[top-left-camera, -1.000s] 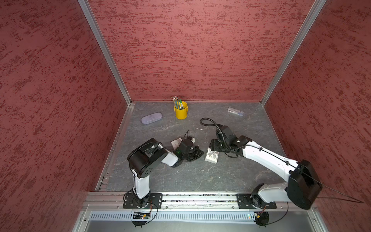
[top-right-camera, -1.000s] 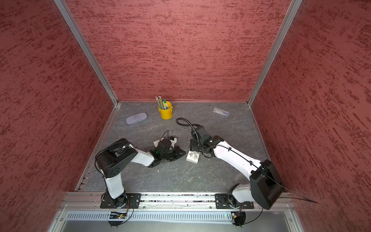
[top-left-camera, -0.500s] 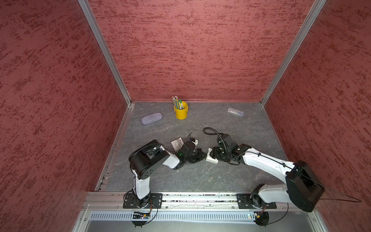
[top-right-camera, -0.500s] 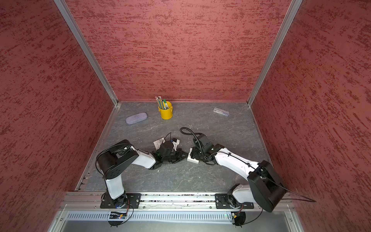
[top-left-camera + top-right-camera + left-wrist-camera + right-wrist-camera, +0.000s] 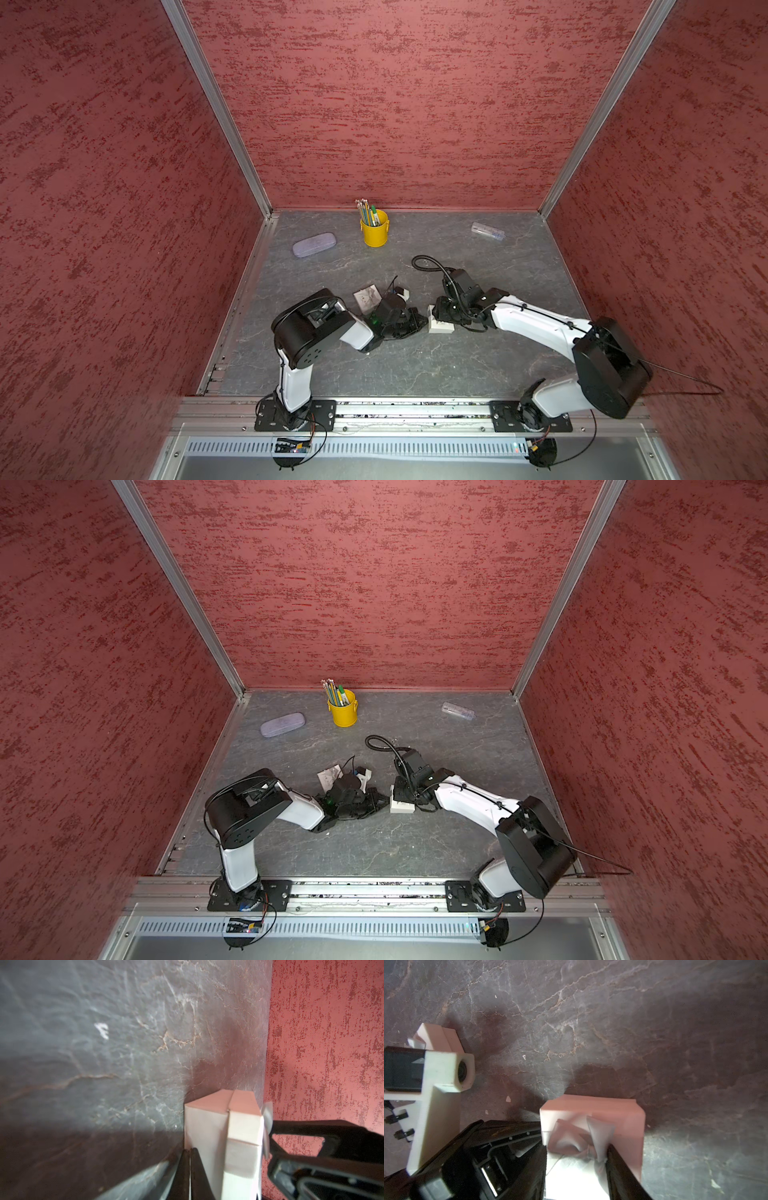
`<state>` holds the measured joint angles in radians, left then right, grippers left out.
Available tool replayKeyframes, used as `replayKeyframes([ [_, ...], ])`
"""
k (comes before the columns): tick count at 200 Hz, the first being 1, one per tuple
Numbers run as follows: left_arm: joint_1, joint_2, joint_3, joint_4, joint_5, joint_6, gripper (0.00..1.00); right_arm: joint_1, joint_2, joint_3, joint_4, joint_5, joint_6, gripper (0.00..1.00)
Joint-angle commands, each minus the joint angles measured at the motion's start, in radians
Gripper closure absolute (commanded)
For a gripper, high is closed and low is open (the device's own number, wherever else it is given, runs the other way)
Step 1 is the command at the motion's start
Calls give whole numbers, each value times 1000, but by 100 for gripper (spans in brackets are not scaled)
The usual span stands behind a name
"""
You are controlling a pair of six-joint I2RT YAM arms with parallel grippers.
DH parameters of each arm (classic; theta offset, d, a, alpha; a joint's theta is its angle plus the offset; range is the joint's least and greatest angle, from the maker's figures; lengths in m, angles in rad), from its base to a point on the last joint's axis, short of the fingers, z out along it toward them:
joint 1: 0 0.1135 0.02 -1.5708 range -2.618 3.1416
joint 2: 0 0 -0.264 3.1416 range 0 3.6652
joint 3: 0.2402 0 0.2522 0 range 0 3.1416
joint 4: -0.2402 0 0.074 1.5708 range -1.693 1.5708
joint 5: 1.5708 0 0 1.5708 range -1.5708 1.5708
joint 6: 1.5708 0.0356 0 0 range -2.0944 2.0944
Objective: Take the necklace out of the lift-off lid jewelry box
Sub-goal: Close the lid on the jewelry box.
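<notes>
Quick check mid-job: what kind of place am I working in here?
Likely an enclosed robot test cell, not a home: red textured walls in aluminium posts, left arm and right arm bolted to a front rail, staged props like a pencil cup.

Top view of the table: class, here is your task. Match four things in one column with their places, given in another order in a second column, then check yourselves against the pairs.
Things
1. yellow pencil cup
2. lilac glasses case
3. clear plastic tube
4. white jewelry box

Places
A. under the right gripper
B. lying flat at the back right
C. standing upright at the back, near the middle
D. lying flat at the back left

Pairs: 1-C; 2-D; 3-B; 4-A
</notes>
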<state>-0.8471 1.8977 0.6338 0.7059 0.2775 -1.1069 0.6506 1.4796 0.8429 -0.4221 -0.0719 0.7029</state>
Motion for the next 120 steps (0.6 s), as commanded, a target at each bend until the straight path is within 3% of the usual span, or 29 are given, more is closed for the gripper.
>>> replayKeyframes([
  [1, -40, 23, 14, 43, 14, -13, 93, 15, 50, 36, -46, 30, -52, 53],
  [29, -36, 20, 6, 46, 6, -16, 93, 19, 19, 88, -101, 82, -84, 50],
  [71, 2, -13, -34, 61, 10, -5, 93, -4, -54, 118, -168, 139, -152, 33],
  [89, 24, -21, -51, 82, 17, -2, 93, -48, -87, 94, -145, 101, -197, 27],
  [120, 47, -11, -54, 105, 28, -1, 93, -119, -95, 53, -66, -20, -254, 25],
])
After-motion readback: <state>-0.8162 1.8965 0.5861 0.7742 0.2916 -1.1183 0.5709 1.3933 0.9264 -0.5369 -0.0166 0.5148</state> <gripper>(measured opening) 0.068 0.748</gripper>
